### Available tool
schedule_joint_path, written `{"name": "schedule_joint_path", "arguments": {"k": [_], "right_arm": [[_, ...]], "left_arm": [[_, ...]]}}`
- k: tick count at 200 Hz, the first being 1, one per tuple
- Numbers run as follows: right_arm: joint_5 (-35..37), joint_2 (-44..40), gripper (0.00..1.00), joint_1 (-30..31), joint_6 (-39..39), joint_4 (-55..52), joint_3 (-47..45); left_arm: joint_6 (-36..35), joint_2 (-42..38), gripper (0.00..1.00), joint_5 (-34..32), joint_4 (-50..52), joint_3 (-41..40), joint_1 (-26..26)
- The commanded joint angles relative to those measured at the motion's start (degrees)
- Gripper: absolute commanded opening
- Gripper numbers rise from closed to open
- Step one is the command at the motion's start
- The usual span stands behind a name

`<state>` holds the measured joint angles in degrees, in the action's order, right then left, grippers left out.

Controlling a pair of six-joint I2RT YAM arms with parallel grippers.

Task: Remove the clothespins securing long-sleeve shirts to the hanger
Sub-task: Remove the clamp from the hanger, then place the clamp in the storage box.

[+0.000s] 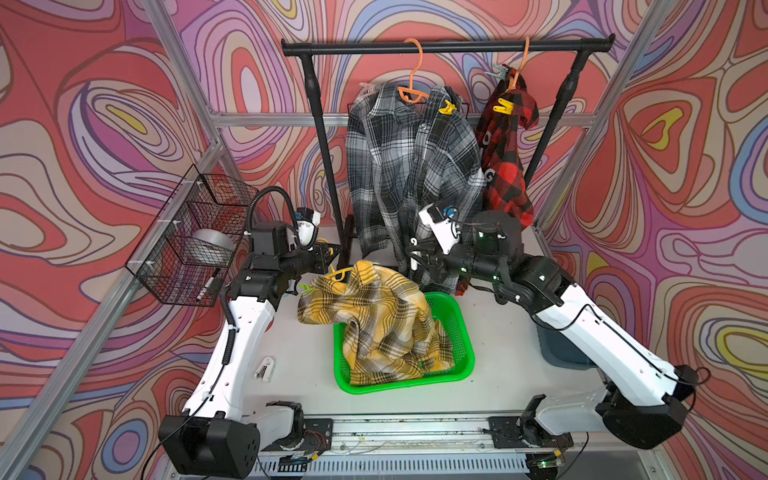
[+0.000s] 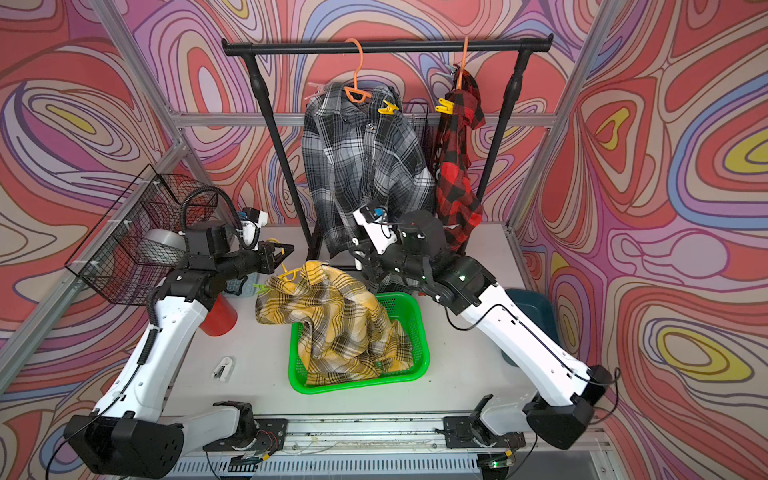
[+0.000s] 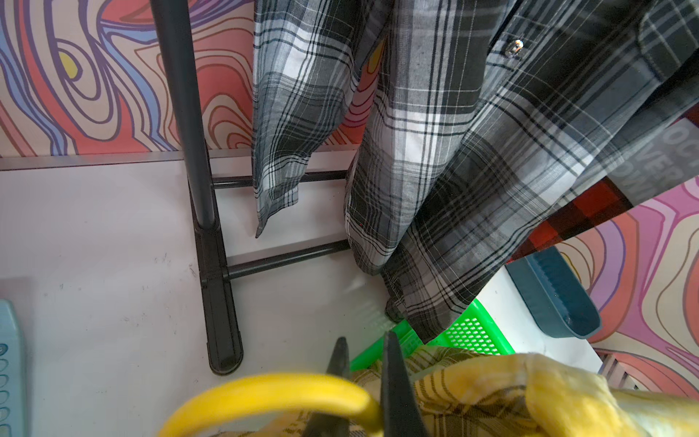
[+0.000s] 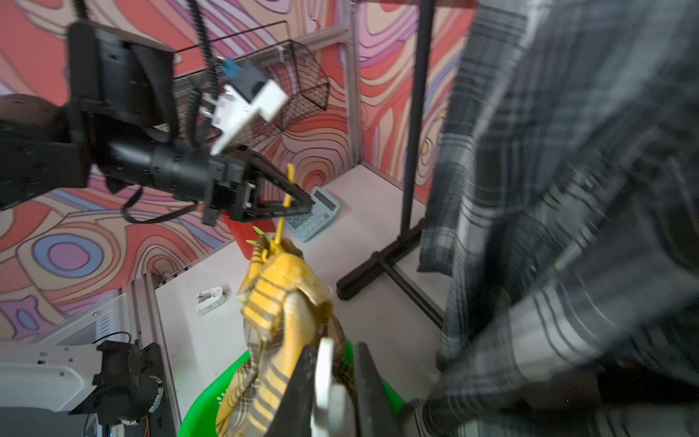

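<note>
Green basket up front, yellow plaid shirt spilling out of it. Left fingers are pinched tight on its yellow hanger, and right fingers clamp a white clothespin. Back on the rail, a yellow clothespin grips the grey shirt and a second yellow clothespin the red shirt.

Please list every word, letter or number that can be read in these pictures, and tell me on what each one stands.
"OC", "VER", "OM": cut-off pale letters on the red shirt, left wrist view; the full words are hidden.
"O", "G": single white letters on the same shirt in a top view.
Calculator keys: too blurred to read.
No other text is readable.
</note>
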<state>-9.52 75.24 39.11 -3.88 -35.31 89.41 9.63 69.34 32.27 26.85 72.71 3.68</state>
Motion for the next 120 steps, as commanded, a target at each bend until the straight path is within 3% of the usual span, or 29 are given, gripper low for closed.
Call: {"name": "schedule_joint_path", "arguments": {"k": [1, 53, 85, 120], "right_arm": [[4.7, -3.7, 0.0, -8.0, -11.2, -6.5, -8.0], [5.1, -11.5, 0.0, -28.1, -19.8, -11.4, -20.7], [4.5, -11.5, 0.0, -44.0, -21.3, -6.1, -26.2], [11.1, -8.0, 0.0, -53.6, -23.8, 1.6, -28.3]], "left_arm": [[-0.3, -1.5, 0.0, 0.2, -3.6, -0.9, -0.3], [1.0, -1.1, 0.0, 1.2, -6.6, -2.2, -0.3], [0.6, -1.3, 0.0, 1.1, -7.0, -2.5, -0.3], [0.7, -2.0, 0.0, 1.2, -7.6, -3.3, -0.3]]}}
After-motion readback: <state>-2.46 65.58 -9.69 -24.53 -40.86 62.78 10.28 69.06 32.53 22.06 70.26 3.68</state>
